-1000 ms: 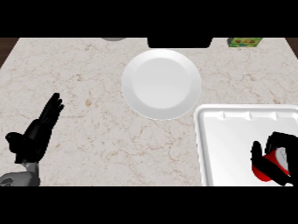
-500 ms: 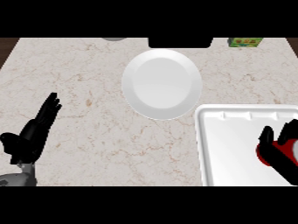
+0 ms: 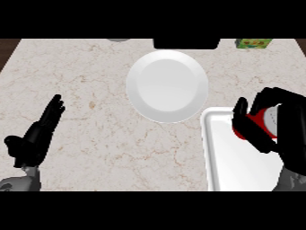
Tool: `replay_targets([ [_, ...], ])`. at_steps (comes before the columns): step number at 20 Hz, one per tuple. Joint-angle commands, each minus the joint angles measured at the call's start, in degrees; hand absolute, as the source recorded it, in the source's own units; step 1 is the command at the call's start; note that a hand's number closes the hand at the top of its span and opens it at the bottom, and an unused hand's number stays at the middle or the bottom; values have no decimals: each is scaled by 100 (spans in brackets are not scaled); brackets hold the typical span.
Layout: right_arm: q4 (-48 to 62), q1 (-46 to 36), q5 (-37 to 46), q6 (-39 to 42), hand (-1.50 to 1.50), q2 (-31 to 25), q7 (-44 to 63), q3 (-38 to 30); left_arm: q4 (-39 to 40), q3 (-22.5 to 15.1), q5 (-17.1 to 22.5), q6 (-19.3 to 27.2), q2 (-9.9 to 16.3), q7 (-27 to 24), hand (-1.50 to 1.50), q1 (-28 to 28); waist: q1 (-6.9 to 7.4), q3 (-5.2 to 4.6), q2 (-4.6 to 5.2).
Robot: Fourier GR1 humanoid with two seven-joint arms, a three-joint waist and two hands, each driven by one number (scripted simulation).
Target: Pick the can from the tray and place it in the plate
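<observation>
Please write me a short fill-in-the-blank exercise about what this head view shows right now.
1. The right robot hand is curled round a red and white ____.
2. The white plate holds ____.
3. The held object is above the upper part of the white ____.
4. The left robot hand rests with its fingers ____.

Missing words: can; nothing; tray; straight.

Lighting: even, bright, diffuse. Worktop (image 3: pixel 102 117): no glare. Plate (image 3: pixel 166 85), centre frame: soft shading along lower rim. Edges undistorted.
</observation>
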Motion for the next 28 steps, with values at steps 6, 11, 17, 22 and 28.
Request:
replay_targets([
  [6, 2173, -1663, -193, -247, 150, 608, -154, -184, 182, 59, -16, -153, -94, -356, 0, 87, 44, 2, 20],
  [11, 3662, -2254, -274, -1227, 150, 834, -175, 160, 59, -41, -154, -12, -201, -80, 0, 21, 67, 3, 22],
  [17, 5648, -3381, -788, -2306, 150, 840, -182, 176, 411, 28, -204, -87, -184, -319, 0, -124, 96, 2, 34],
  [22, 6438, -3576, -1426, -3737, 150, 841, -201, 74, 402, 88, -145, -206, -78, -246, 0, -196, 196, 6, 66],
  [28, 7987, -4613, -2159, -4049, -150, 842, 7, 49, 561, 28, -296, -148, -170, -456, 0, -192, 168, 2, 56],
])
